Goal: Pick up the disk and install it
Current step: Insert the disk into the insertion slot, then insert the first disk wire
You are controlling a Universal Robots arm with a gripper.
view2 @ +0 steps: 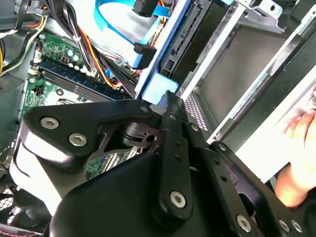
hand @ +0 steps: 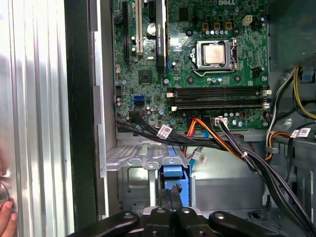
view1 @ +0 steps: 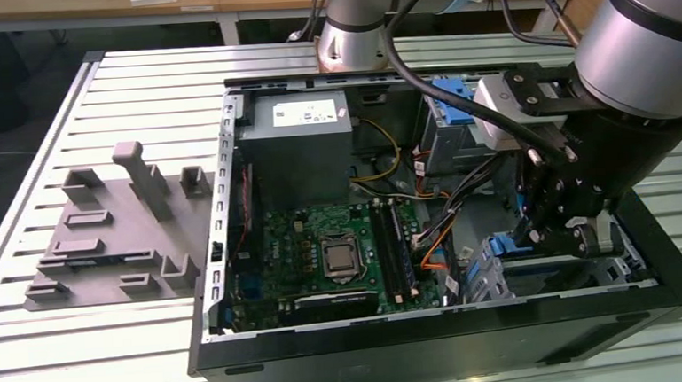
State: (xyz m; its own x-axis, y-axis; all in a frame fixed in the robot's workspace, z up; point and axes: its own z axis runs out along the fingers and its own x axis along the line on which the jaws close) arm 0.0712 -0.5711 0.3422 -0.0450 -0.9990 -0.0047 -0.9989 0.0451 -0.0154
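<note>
First wrist view: the pincer (hand: 174, 195) is pinched narrow on the disk (hand: 173, 173), which sits in the drive cage (hand: 133, 160) of the computer case (hand: 79, 98). Cables (hand: 222, 143) cross between cage and motherboard (hand: 148, 74). A hand (hand: 6, 215) rests on the desk (hand: 39, 98).

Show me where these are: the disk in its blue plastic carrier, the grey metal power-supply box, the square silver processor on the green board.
disk (hand: 180, 173): first wrist view, blue carrier end.
power-supply box (view1: 298, 167): exterior view, grey side face.
processor (hand: 216, 53): first wrist view, centre of metal lid.
</note>
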